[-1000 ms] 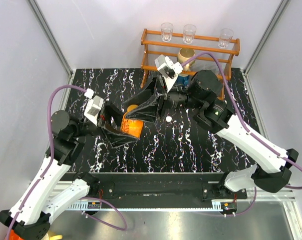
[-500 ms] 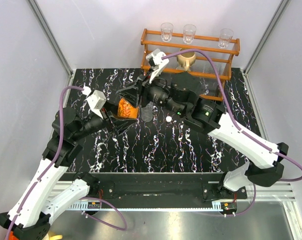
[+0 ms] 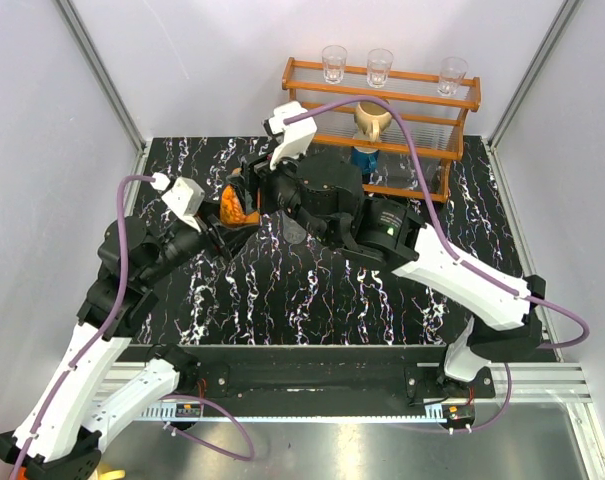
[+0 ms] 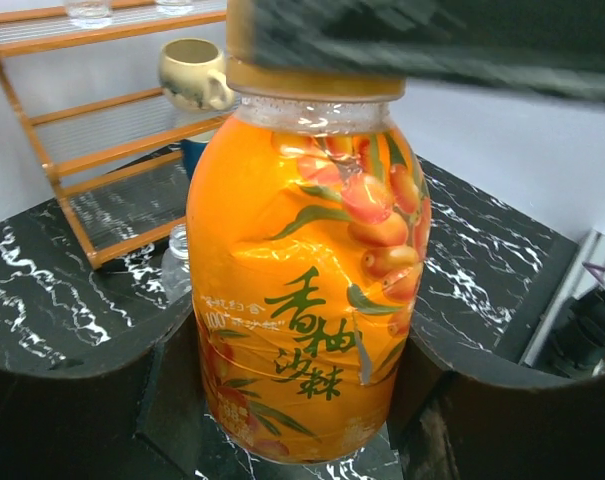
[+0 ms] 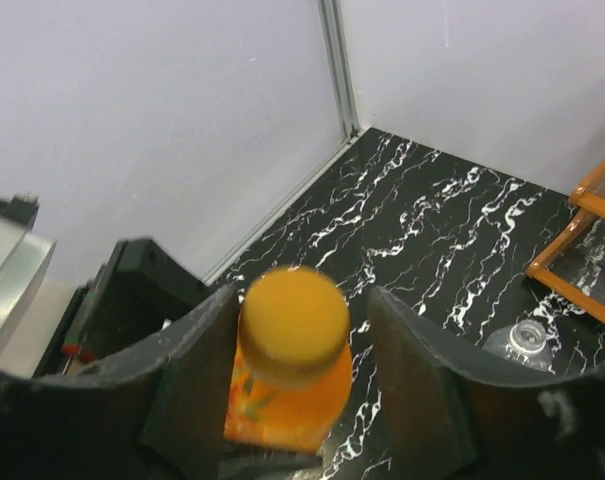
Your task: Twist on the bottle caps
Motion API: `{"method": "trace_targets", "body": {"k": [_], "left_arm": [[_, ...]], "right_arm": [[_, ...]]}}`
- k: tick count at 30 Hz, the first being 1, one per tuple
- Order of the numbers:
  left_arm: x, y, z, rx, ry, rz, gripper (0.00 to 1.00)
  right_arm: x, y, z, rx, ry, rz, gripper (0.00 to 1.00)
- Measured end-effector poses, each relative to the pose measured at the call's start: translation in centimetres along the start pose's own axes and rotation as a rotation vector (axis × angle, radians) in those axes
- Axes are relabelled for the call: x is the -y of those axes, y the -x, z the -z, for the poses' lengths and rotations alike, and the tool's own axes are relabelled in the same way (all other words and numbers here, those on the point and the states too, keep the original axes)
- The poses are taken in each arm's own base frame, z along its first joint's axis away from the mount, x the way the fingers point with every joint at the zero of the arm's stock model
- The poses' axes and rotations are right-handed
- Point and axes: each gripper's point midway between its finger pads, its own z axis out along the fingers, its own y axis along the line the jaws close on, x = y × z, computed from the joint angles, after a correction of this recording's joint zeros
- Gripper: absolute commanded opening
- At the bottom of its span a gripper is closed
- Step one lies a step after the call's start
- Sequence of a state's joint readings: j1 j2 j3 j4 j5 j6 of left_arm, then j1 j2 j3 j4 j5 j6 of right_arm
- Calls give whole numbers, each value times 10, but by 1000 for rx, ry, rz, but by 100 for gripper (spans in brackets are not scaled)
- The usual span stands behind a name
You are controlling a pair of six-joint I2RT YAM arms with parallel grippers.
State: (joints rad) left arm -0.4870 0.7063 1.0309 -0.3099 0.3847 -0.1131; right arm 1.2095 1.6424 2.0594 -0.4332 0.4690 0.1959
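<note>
The short orange bottle [image 4: 302,280] stands upright between the fingers of my left gripper [image 4: 292,400], which is shut on its lower body. In the top view this bottle [image 3: 232,208] is at the mat's back left. The orange cap [image 5: 292,320] sits on its neck. My right gripper [image 5: 304,335] straddles the cap from the side, open, with a gap on the right side. The clear ribbed bottle [image 3: 295,230] stands uncapped just to the right, also seen in the left wrist view [image 4: 177,255]. I cannot pick out the blue cap.
An orange wooden rack [image 3: 382,105] stands at the back with three drinking glasses on top and a tan mug [image 3: 373,118] on a shelf. A blue object [image 3: 365,158] sits below the mug. White walls close in the left side and back.
The left gripper has carried the orange bottle back and to the left and stood it upright. The right gripper has followed to the left and now sits at its cap.
</note>
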Motion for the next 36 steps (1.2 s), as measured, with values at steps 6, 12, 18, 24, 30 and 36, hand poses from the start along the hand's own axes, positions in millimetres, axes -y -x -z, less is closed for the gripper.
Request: {"method": "trace_targets", "body": {"k": [6, 12, 18, 24, 30, 36], "left_arm": [[8, 2, 0, 30, -52, 46, 41], [73, 13, 11, 79, -443, 128, 45], [113, 21, 34, 66, -718, 151, 45], [126, 19, 46, 25, -818, 160, 45], [127, 16, 48, 2, -836, 172, 45], [127, 16, 47, 0, -834, 175, 44]], "right_arm": [[5, 4, 20, -16, 38, 18, 91], [34, 42, 69, 71, 196, -69, 97], [-3, 60, 134, 157, 630, -43, 95], [-42, 41, 148, 136, 930, 8, 92], [-57, 18, 132, 70, 1054, -4, 84], [-65, 16, 132, 65, 1124, -22, 79]]}}
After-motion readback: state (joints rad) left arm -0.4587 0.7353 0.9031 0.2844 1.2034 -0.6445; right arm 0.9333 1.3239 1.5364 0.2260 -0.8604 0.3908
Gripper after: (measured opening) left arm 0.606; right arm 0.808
